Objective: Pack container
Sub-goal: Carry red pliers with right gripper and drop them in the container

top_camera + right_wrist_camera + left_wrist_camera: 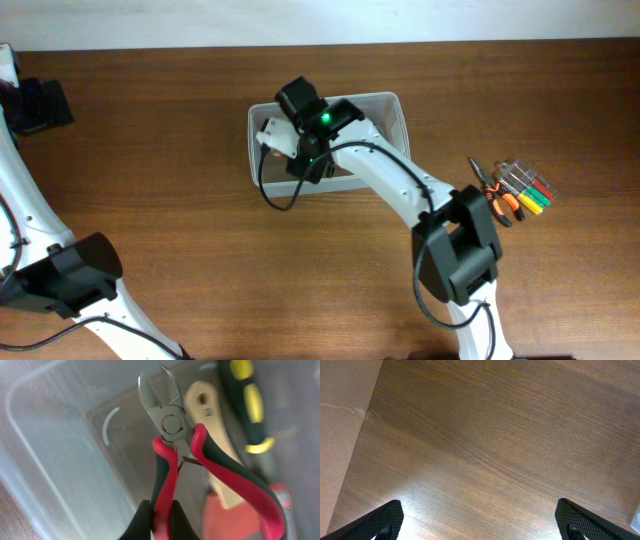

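Right gripper (156, 521) is over the container (385, 103), fingers pinched on one handle of the red cutters (170, 425), nose pointing at the container floor, beside a pale handle (210, 420) and a yellow-black screwdriver (247, 400) lying inside. Container sits on the table (495, 435), directly under that gripper. Left gripper (480, 527) is well left of the container, fingers wide open, empty. I read this as the drop-off step; next I need to let go low, then fetch the tools (515, 188) right of the container
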You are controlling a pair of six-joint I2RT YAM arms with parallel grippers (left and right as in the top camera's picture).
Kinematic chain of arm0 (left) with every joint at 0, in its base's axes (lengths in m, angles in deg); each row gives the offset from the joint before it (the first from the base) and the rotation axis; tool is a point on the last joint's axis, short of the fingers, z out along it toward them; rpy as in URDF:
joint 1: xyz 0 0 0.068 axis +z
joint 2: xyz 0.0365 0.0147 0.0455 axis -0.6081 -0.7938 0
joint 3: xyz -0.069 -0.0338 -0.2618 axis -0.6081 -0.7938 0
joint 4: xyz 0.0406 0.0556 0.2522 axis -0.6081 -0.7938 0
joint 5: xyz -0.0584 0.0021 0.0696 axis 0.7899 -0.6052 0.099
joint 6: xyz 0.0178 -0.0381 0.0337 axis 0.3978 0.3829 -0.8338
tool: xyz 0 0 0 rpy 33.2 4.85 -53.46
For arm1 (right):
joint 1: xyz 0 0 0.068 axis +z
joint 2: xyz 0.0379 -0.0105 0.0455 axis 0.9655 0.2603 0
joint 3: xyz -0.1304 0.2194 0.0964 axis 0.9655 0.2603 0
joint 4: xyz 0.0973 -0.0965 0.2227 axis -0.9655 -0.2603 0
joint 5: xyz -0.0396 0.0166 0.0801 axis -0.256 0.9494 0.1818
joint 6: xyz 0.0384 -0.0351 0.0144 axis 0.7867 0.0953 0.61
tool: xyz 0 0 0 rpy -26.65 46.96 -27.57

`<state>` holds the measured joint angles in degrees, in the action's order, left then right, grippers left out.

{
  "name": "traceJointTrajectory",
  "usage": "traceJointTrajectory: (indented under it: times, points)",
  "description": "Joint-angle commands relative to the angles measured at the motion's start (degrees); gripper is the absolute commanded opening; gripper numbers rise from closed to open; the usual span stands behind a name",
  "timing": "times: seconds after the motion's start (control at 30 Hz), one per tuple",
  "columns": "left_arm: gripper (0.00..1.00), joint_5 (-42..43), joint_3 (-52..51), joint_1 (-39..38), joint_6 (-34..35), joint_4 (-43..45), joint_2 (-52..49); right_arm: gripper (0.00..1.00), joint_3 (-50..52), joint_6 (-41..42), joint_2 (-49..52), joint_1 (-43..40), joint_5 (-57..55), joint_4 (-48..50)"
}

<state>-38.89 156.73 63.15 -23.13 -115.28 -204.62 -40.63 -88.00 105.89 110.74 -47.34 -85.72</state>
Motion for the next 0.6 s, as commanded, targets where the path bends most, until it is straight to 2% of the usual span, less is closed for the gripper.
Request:
traceJointTrajectory:
  times: [0.0, 0.13, 0.2, 0.4, 0.57]
  points:
    - [0.99, 0.5, 0.1, 0.3, 0.5, 0.1, -0.6, 0.42, 0.2, -1.3, -0.3, 1.9, 1.7, 0.1]
    - [0.99, 0.5, 0.1, 0.3, 0.5, 0.1, -0.6, 0.55, -0.9, -0.8, -1.5, 2.4, 1.0, -0.8]
    - [0.99, 0.5, 0.1, 0.3, 0.5, 0.1, -0.6, 0.61, -2.1, 3.0, -2.8, 2.0, -2.6, -1.9]
    - [0.99, 0.5, 0.1, 0.3, 0.5, 0.1, -0.6, 0.64, -8.2, 15.1, -8.4, -2.9, -16.6, -9.6]
    - [0.99, 0.5, 0.1, 0.3, 0.5, 0.1, -0.6, 0.72, -13.5, 24.9, -14.3, -13.9, -20.0, -17.6]
